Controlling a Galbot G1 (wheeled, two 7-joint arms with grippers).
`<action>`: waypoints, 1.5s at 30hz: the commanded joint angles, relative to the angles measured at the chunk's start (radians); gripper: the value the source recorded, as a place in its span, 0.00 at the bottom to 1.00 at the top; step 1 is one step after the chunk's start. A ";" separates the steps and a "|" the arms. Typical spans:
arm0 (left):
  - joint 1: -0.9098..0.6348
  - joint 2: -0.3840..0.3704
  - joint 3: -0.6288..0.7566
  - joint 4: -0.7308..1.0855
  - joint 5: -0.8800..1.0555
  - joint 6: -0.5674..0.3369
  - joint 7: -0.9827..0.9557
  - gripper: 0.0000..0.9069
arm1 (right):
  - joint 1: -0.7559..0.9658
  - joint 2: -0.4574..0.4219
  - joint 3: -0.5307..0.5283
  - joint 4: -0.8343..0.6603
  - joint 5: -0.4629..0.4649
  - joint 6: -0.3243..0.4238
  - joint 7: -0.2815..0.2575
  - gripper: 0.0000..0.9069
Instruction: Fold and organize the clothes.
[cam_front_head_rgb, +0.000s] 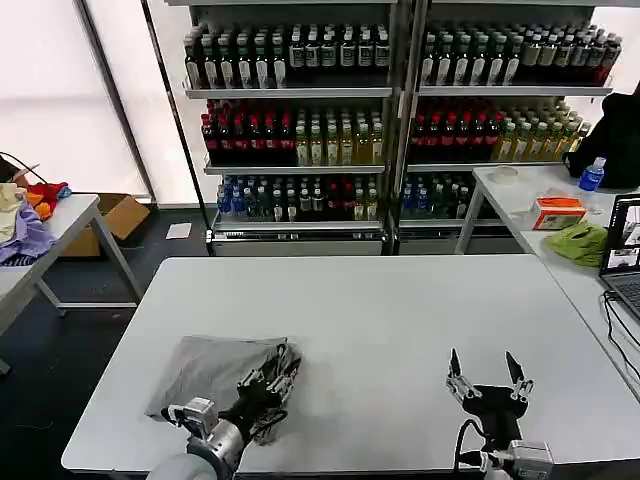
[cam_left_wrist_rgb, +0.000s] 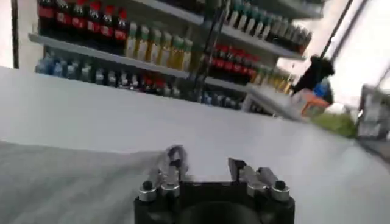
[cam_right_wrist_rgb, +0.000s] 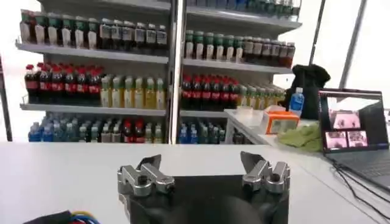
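While one grey shirt (cam_front_head_rgb: 215, 372) lies folded into a soft, slightly rumpled rectangle on the near left part of the smooth white table (cam_front_head_rgb: 400, 320), the left gripper (cam_front_head_rgb: 268, 385) sits over the shirt's right edge. Its two dark metal fingers are parted, and in the left wrist view one finger (cam_left_wrist_rgb: 172, 163) meets the cloth's edge (cam_left_wrist_rgb: 73, 189) while the other stands over bare tabletop; the open fingers pinch no fabric, though the view is blurred there. The right gripper (cam_front_head_rgb: 489, 378) is held nearly level near the table's front right edge, well apart from the shirt, its two pointed fingers spread wide with nothing between them; the right wrist view shows the same parted pair (cam_right_wrist_rgb: 204, 173) over the plain table surface. One shirt is countable on this table. Behind it stand two metal shelf units (cam_front_head_rgb: 400, 110) stocked with rows of bottles, and a side table at the right carries a crumpled lime-green cloth (cam_front_head_rgb: 580, 243).
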 joint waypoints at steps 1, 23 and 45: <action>0.016 0.039 -0.171 -0.141 -0.288 -0.005 -0.135 1.00 | 0.045 -0.048 -0.008 -0.017 0.041 -0.005 0.000 1.00; 0.025 0.105 -0.323 0.239 0.223 -0.132 -0.022 1.00 | 0.062 -0.062 -0.026 -0.025 0.049 -0.018 -0.010 1.00; 0.018 0.109 -0.291 0.300 0.137 -0.071 0.034 0.12 | 0.063 -0.038 -0.036 -0.030 0.045 -0.013 -0.020 1.00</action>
